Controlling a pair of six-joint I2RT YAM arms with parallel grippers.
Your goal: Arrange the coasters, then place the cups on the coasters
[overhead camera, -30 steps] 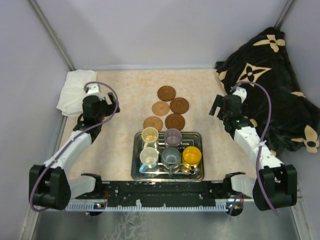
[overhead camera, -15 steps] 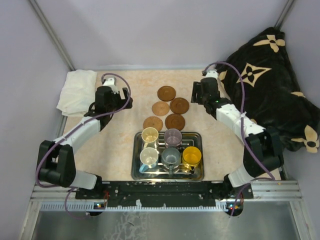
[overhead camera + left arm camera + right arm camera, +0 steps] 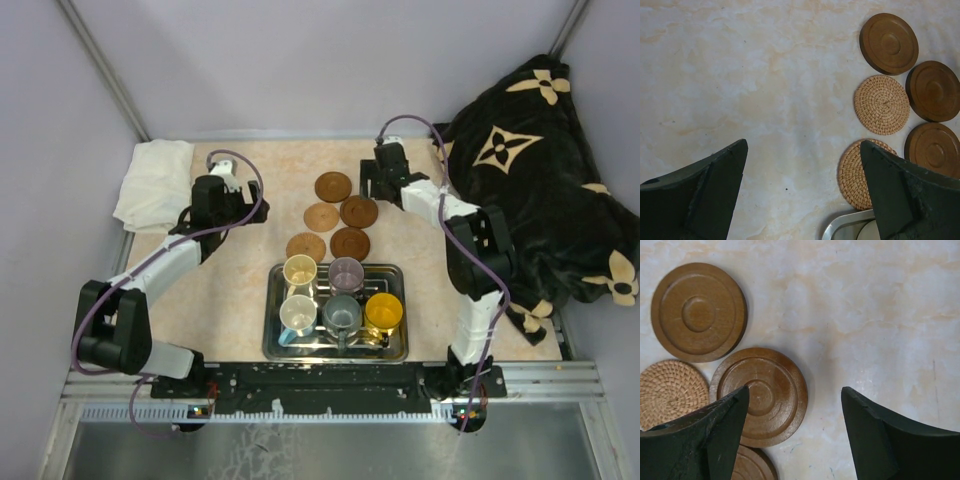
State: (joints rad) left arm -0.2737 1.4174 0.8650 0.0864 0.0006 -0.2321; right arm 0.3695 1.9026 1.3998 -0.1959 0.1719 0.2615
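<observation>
— Look at the right end effector (image 3: 795, 390). Open or shut?
— Open. Holding nothing. Hanging low over the bench (image 3: 890, 315), with the edge of a dark coaster (image 3: 760, 390) right under the gap.
— Any more coasters (image 3: 322, 216) near it?
— Yes. Another dark one up and to the left, a woven one at the left edge, a bit of one more at the bottom.
— And the right arm (image 3: 470, 240)?
— Up from its base, bent at the elbow by the black blanket (image 3: 540, 150), then stretched left to the far side of the coasters. Pointing down at a slant.
— Now the left end effector (image 3: 802, 150).
— Wide open too. Nothing held. Over bare bench, with all five coasters off to its right, not touching.
— Left arm (image 3: 160, 270)?
— Elbow low at the left, then slanting up and right. Pointing more sideways than down.
— Where to find the cups (image 3: 342, 313)?
— All five in the metal tray (image 3: 270, 335), close to the arm bases, just beside the nearest woven coaster (image 3: 860, 175). None on a coaster yet.
— Anything else?
— Just a white cloth (image 3: 155, 185) in the far left corner.
</observation>
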